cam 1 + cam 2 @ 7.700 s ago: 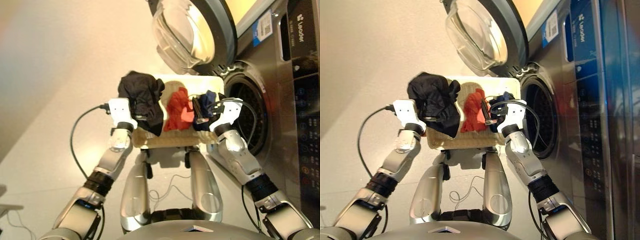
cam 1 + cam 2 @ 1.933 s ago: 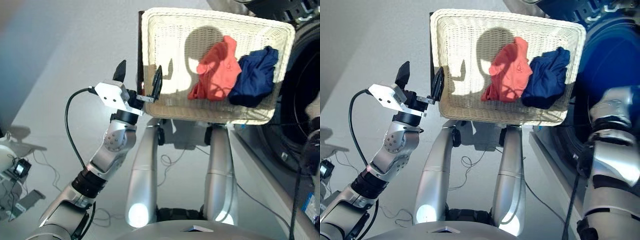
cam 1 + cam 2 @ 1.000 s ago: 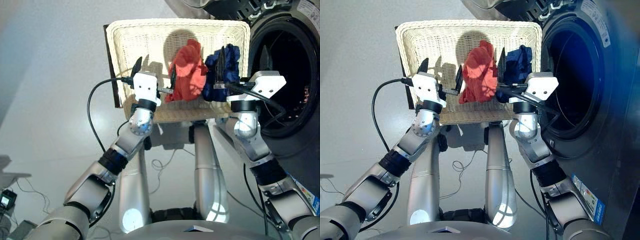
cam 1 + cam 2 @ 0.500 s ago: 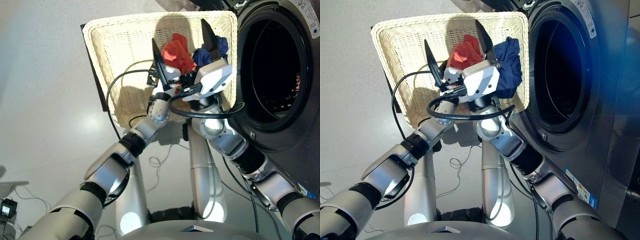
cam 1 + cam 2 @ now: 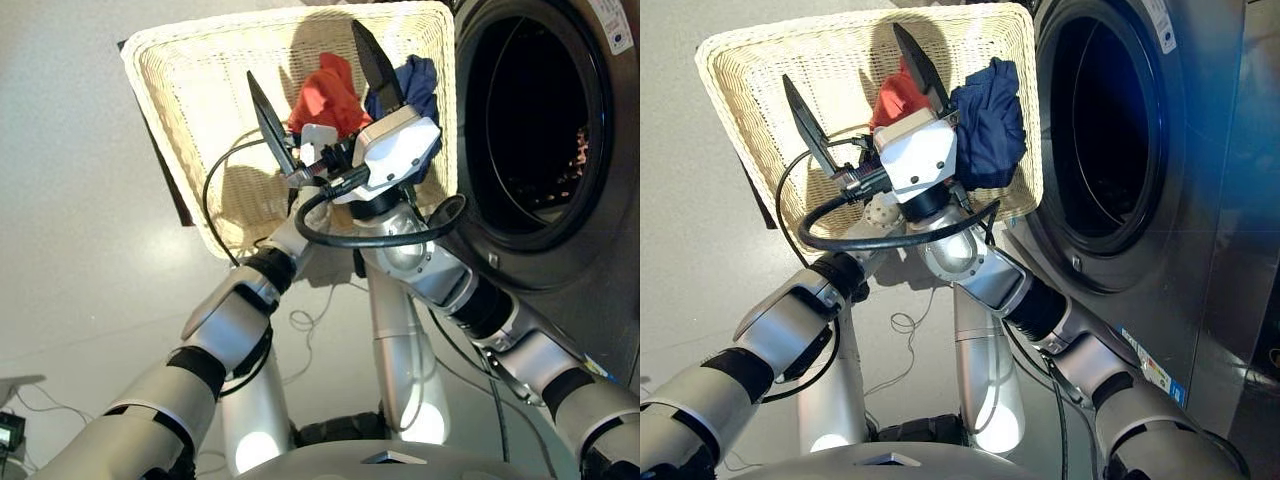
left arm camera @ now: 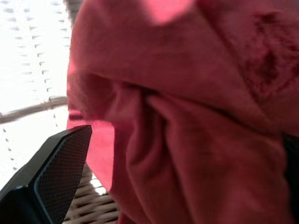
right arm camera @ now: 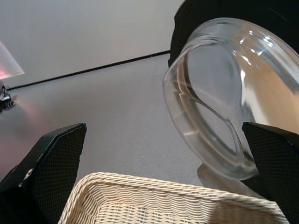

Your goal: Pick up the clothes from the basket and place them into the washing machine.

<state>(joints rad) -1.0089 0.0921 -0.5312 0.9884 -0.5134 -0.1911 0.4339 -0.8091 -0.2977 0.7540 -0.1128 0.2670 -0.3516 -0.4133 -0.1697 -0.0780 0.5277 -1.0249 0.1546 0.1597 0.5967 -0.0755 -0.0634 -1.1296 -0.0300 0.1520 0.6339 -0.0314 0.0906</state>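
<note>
Coral-red garment (image 6: 187, 121) against spread left fingers (image 6: 56, 172), right fingers (image 7: 51, 163) wide apart, empty, above basket (image 7: 154, 203)

2 head eyes down over the basket (image 5: 200, 150); wrist views close, basket shared.

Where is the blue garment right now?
In the right eye view, the blue garment lies in the basket, at the end nearest the washing machine, beside the red garment and just past the right gripper.

I see a rough pale cream woven wicker basket (image 5: 190, 120), soft matt coral-red cloth garment (image 6: 187, 121), and the smooth glossy clear glass door (image 7: 224, 102).
</note>
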